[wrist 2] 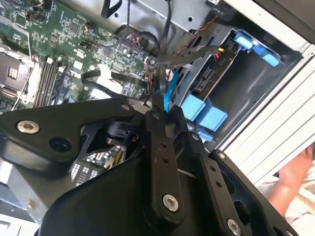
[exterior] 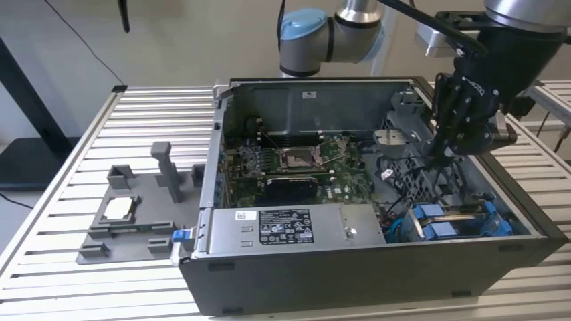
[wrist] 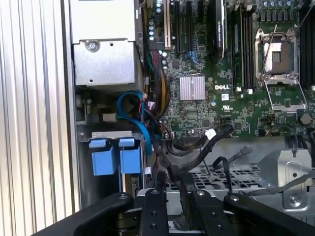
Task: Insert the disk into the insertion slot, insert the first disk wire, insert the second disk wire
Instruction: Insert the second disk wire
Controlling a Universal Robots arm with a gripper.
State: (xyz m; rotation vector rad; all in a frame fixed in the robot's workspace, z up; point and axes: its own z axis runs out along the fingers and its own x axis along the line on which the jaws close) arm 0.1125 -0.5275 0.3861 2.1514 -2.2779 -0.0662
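Hand (exterior: 438, 160) nrly closed, pinching blk wire (wrist: 199, 155); cable tangle (wrist: 156, 129) crowds insertion slot (exterior: 450, 208)

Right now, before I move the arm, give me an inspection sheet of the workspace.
Surface: slatted metal table, carrying the open PC case.
Job's things: insertion slot in the case corner, blue tabs at its mouth; cannot tell whether the disk is seated.
Clutter: grey fixture holding a small silver part, at the exterior view's left of the case.
Grippers: claw down inside the case, among the cables between motherboard and slot.
Cables: blue cable loops beside the slot; black cables cross near the claw.
Surroundings: a person's hand beyond the case wall.
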